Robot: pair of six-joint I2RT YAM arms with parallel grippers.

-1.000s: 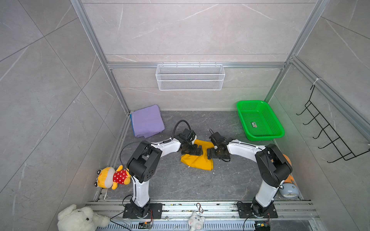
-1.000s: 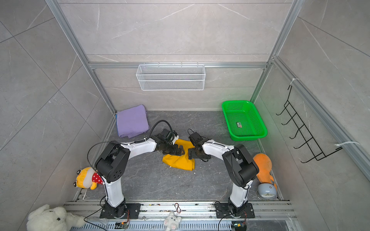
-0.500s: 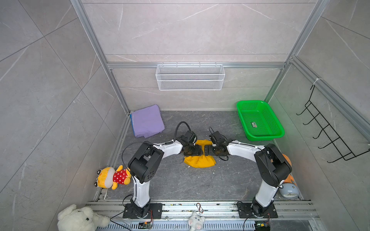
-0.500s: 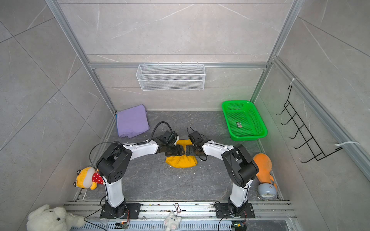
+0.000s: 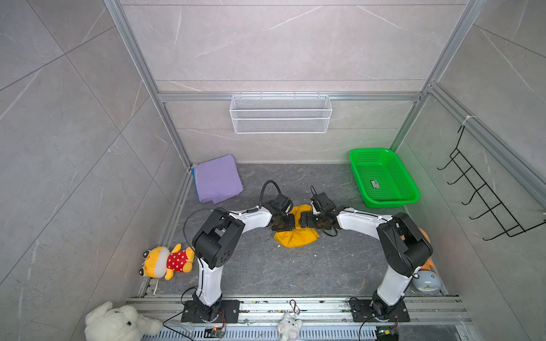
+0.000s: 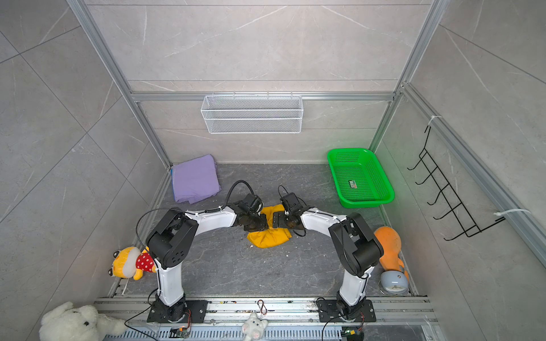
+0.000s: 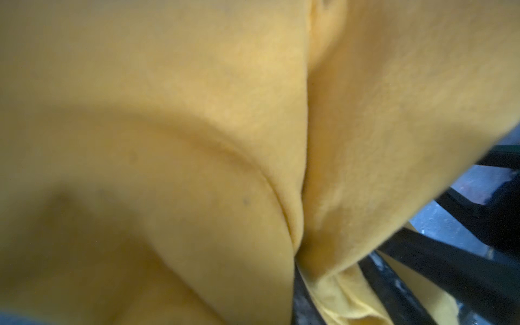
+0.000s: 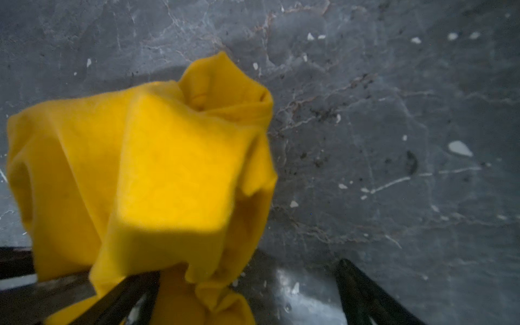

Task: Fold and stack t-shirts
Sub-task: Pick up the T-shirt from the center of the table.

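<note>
At centre of surface (image 5: 266, 265), pinch of mustard t-shirt (image 5: 295, 238) in closed left hand (image 5: 286, 226); at its 3 o'clock, cloth draped over one finger (image 8: 123, 292) of wide-spread right hand (image 5: 303, 221). No sight of left fingertips under fabric. Folded lavender t-shirt (image 5: 217, 180) at 10 o'clock.

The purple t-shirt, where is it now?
In both top views the purple t-shirt lies folded in the far left corner of the table, apart from the yellow t-shirt.
</note>
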